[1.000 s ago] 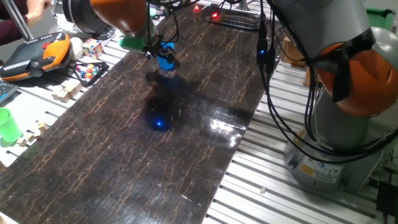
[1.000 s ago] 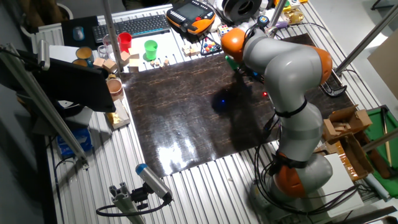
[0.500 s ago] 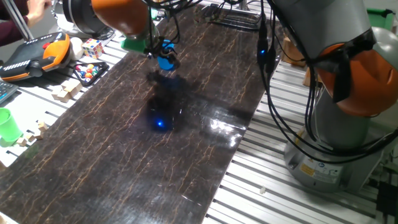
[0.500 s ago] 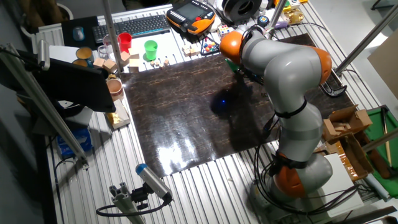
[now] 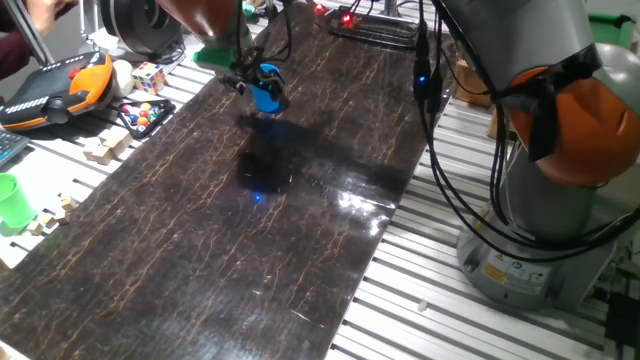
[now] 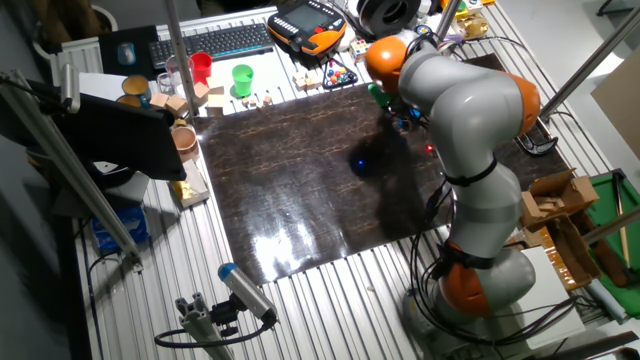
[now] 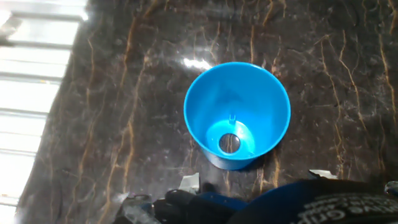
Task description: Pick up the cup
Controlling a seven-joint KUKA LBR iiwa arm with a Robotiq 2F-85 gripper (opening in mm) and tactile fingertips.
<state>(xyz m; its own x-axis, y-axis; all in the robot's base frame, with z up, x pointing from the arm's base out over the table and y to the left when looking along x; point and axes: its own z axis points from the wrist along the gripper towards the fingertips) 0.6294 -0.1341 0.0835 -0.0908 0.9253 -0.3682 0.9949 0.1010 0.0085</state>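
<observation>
The small bright blue cup (image 5: pixel 266 93) stands on the far part of the dark marbled table (image 5: pixel 200 270), beneath my gripper (image 5: pixel 254 82). The gripper is open. A faint blue reflection (image 5: pixel 258 196) lies on the table. In the hand view the cup (image 7: pixel 237 115) shows from above, mouth open and empty, with the table right beneath it and my dark fingers (image 7: pixel 292 202) at the bottom edge. In the other fixed view the arm (image 6: pixel 450 95) hides most of the cup.
A light green cup (image 5: pixel 12 200) stands left of the table, also in the other fixed view (image 6: pixel 242 78) beside a red cup (image 6: pixel 201 66). A teach pendant (image 5: pixel 60 85), a puzzle cube (image 5: pixel 150 77) and wooden blocks (image 5: pixel 105 148) lie along the left side. The robot base (image 5: pixel 540 240) stands at the right.
The gripper has shifted slightly. The blue reflection on the table has shrunk and dimmed.
</observation>
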